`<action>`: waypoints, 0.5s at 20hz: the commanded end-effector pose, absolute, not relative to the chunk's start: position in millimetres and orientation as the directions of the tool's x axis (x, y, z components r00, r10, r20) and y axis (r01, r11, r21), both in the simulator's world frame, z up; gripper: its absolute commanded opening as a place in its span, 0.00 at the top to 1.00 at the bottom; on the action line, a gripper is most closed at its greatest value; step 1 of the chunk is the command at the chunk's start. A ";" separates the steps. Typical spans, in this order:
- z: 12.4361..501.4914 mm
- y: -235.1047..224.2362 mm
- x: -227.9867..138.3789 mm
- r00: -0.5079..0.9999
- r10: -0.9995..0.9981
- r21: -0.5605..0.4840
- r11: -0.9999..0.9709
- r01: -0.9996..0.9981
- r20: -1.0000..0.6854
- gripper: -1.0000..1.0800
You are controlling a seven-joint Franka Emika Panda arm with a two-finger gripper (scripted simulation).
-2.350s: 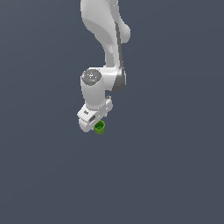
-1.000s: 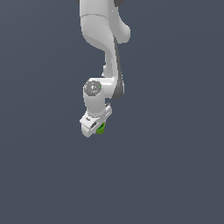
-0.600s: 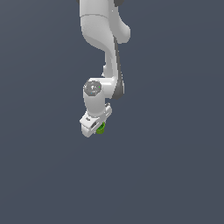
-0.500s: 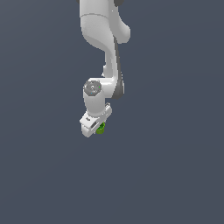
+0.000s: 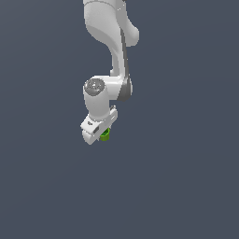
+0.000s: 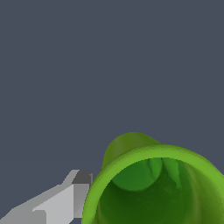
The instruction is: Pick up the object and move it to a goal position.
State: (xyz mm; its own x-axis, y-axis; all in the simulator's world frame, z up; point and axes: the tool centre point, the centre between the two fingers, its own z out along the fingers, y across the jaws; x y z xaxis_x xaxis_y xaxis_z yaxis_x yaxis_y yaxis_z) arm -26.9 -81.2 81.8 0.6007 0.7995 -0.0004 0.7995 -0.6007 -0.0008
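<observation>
Overall, plain dark grey-blue surround; no table edge or room detail discernible. Green cup sits at the claw, one finger touching its rim; claw grasping the cup.

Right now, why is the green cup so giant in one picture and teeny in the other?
In the wrist view the camera sits right by the green cup, so it fills the corner and gets cut off; in the exterior view it's far away, partly hidden behind the gripper.
</observation>
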 end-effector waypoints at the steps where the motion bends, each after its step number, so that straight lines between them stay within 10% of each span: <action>1: 100.5 -85.1 -22.3 0.600 0.800 0.001 -0.600 0.800 0.001 1.00; 10: 188.1 -103.8 -2.3 0.600 0.800 0.000 -0.600 0.800 0.002 1.00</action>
